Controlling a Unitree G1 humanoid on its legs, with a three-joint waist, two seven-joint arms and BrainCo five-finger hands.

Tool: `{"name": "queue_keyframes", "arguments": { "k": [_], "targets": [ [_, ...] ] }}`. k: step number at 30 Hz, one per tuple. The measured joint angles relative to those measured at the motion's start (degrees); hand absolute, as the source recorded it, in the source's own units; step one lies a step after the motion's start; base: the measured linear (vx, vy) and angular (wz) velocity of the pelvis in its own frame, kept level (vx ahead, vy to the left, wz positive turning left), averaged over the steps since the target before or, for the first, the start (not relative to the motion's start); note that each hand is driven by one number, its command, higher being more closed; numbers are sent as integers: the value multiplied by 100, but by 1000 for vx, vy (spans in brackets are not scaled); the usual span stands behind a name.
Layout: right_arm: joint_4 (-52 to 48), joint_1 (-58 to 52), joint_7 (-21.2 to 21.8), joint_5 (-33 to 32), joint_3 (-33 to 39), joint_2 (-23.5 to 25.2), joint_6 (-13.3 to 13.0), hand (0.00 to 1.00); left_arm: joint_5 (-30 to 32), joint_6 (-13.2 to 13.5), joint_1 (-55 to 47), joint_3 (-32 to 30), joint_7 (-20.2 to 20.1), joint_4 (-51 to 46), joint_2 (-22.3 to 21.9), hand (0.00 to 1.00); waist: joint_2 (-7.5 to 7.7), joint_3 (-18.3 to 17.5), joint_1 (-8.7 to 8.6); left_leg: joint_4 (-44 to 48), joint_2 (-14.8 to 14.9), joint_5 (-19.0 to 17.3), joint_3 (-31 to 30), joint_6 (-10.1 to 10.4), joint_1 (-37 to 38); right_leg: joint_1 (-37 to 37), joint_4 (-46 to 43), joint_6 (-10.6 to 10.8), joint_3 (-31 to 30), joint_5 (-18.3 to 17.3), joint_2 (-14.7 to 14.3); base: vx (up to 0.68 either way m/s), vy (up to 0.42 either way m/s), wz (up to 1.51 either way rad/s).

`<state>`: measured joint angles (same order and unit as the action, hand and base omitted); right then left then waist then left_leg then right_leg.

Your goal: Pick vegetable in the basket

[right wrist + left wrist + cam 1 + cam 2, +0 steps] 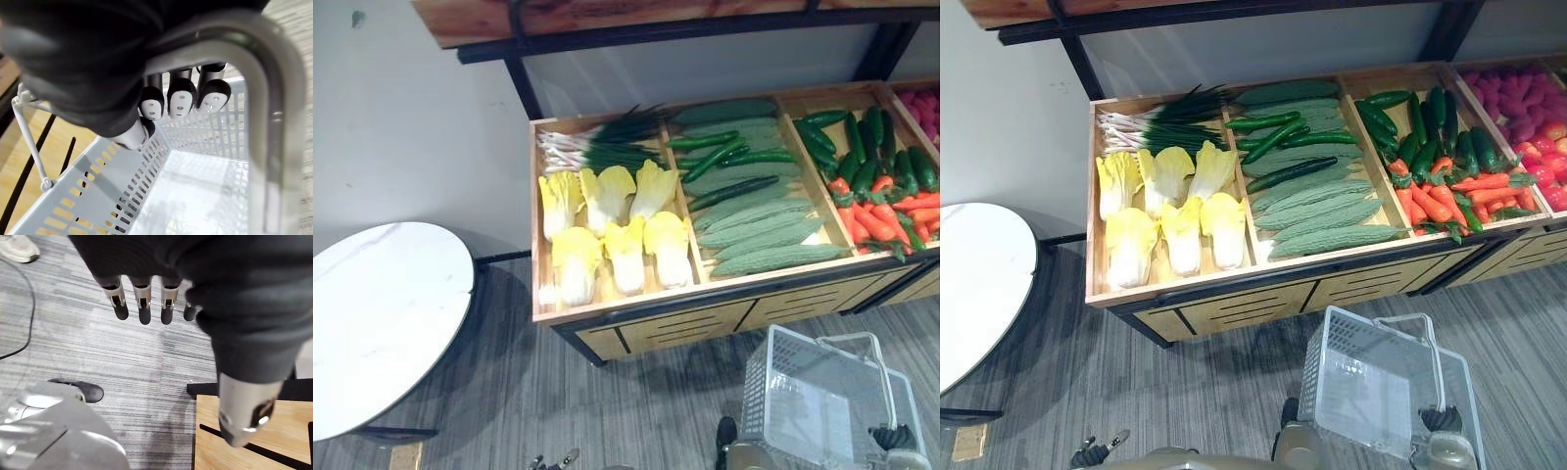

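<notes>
While the vegetables (1317, 211) all lie in the wooden stand (636, 328) at 12 o'clock of the eye views, the one basket (1342, 382) hangs at 5 o'clock, just before the stand's front. The right robot hand (181, 100) has its fingers curled round the basket's handle, gripping it. The left robot hand (142, 303) hangs over the grey floor (98, 347), fingers straight and slack, holding nothing. In the stand's 9 o'clock compartment lie six cabbages (625, 253) in two rows of three, with one bunch of scallions (597, 147) at 12 o'clock of them. The middle compartment holds pale gourds (754, 235) and dark cucumbers (724, 147), too overlapped to count. The compartment at 3 o'clock holds more cucumbers and carrots (881, 220). One round white table (382, 313) stands at 8 o'clock.
</notes>
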<state>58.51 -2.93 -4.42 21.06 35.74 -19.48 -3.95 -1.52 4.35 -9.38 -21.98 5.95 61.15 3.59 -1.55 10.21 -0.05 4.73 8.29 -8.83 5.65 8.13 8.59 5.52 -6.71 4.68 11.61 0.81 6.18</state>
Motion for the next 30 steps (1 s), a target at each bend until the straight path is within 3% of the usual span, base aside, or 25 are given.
{"name": "queue_keyframes", "arguments": {
  "k": [4,9,12,16,20,22,30],
  "targets": [
    [184,-74,-50,-209,665,-3,41,100,-5,0,-1,-515,22,-12,-121,0,2,-2,9,474,92,113,26,-3,-85,-371,254,-79,135,-49,-104,74,-133,14],
    [193,-399,-219,-380,1187,90,89,100,-11,0,104,-829,204,-257,-136,0,-33,-48,-1,984,102,228,186,-29,-373,-593,443,-91,360,-41,9,-15,-18,21],
    [-19,-621,-277,-421,1394,350,120,100,-12,6,342,-951,425,-658,-142,0,-21,-76,-8,816,96,385,604,-87,-443,-564,504,-103,550,-26,113,-53,24,43],
    [-143,-653,-287,-421,1552,708,155,100,-67,59,461,-990,915,-1521,-225,0,-125,-207,-39,-19,140,402,919,-108,-325,-449,780,-83,723,144,-20,-85,30,21],
    [-211,-695,-293,-417,1565,1008,156,100,-30,92,265,-699,1251,-3002,-389,0,-139,-237,13,-346,92,288,1137,-174,-220,-561,1105,-62,712,490,-66,-70,66,-4],
    [-307,-768,-298,-417,1550,1158,158,100,133,205,84,-546,1428,-3649,-392,0,-45,-295,37,-318,51,220,1215,-188,-210,-629,1249,-46,679,597,-41,-69,67,-13],
    [-535,-957,-513,-417,866,1260,131,100,992,317,-86,213,2085,-5297,-497,0,-81,-445,15,-257,49,92,1412,-185,-124,-644,1275,-31,501,632,-65,8,24,-13]
  ]
}}
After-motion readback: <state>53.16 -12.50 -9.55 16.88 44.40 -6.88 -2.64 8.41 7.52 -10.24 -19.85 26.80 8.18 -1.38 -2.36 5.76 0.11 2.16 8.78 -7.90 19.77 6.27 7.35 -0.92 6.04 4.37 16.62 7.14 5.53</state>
